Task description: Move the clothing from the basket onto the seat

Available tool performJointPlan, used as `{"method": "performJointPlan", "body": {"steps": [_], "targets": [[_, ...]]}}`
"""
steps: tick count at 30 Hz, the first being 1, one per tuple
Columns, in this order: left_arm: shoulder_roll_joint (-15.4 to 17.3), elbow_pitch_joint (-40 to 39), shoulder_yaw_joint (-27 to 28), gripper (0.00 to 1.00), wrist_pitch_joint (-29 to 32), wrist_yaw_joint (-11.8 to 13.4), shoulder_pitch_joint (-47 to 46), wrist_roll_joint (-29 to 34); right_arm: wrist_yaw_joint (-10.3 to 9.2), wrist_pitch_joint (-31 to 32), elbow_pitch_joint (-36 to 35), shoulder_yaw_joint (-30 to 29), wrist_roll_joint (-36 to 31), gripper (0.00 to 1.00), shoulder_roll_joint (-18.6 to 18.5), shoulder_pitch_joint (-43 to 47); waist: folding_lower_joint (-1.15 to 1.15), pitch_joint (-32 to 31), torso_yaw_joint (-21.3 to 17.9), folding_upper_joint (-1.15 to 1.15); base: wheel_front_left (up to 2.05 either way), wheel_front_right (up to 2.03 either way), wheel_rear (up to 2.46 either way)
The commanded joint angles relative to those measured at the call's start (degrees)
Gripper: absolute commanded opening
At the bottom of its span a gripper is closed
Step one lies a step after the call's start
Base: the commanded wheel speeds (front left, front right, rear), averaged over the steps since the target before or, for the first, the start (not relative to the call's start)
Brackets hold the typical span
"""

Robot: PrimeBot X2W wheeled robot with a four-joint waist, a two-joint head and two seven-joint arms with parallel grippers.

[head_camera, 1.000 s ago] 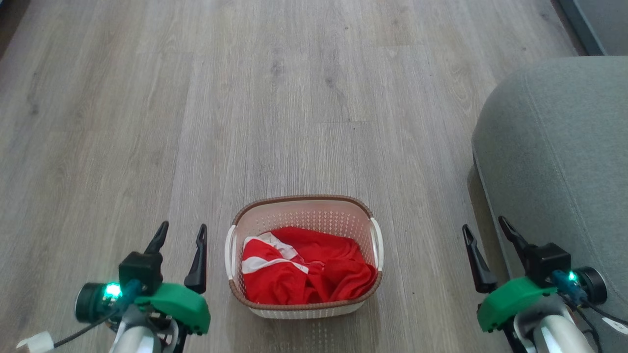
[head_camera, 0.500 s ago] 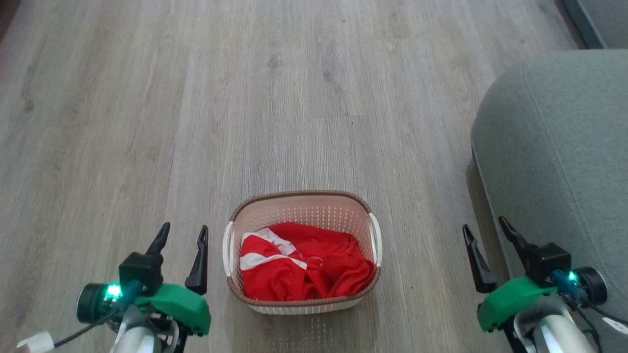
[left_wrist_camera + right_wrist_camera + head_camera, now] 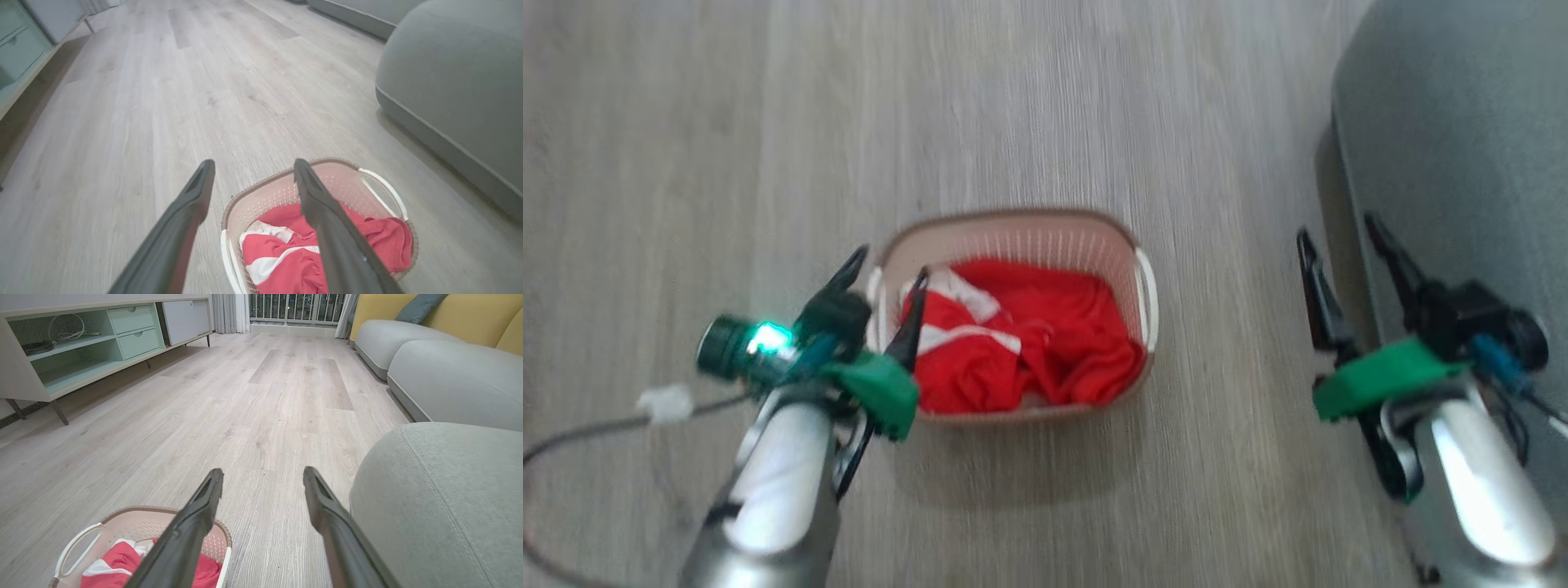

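My left fingers [image 3: 911, 322], apart, straddle the woven-look rim of the perforated basket [image 3: 1013, 216] over crumpled red clothing [image 3: 1054, 327]; my right fingers [image 3: 1319, 294], apart, hang beside the rounded upholstered seat [image 3: 1462, 122].

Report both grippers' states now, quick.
Left gripper: open, holding nothing, at the left rim of the basket.
Right gripper: open, holding nothing, beside the seat.

Basket [image 3: 1013, 219] stands on the floor [image 3: 727, 122], with the clothing [image 3: 1045, 343] inside it. Seat [image 3: 1462, 147] lies to the basket's right, apart from it. Left gripper [image 3: 889, 263] straddles the basket's left rim: one finger above the clothing, the other outside. Right gripper [image 3: 1338, 228] sits between basket and seat, nearer the seat.
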Motion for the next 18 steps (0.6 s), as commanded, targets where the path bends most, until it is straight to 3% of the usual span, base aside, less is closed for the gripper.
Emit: {"method": "performJointPlan", "body": {"steps": [1, 6, 12, 18], "targets": [[1.4, 0.4, 0.2, 1.00, -0.7, -0.4, -3.3, 1.5, -0.01, -0.7, -2.3, 1.6, 0.5, 1.00, -0.2, -2.3, -0.01, 8.4, -2.1, 0.00, 0.00, 0.00, 0.00], [3.8, 7.6, -6.2, 1.00, 2.8, -1.5, -13.8, 7.3, -0.01, -0.7, -4.2, 2.6, 1.4, 1.00, 1.1, -7.3, -0.01, 16.6, -5.2, 0.00, 0.00, 0.00, 0.00], [6.7, 15.2, -12.7, 1.00, 12.0, -2.2, -23.8, 12.3, -0.01, -0.7, -6.0, 4.1, 2.4, 1.00, 2.9, -10.9, -0.01, 24.0, -9.4, 0.00, 0.00, 0.00, 0.00], [8.0, 23.5, -20.2, 1.00, 19.6, -2.3, -30.3, 12.5, -0.01, -0.7, -7.5, 5.0, 3.1, 1.00, 3.9, -12.7, -0.01, 28.6, -13.3, 0.00, 0.00, 0.00, 0.00]]}}
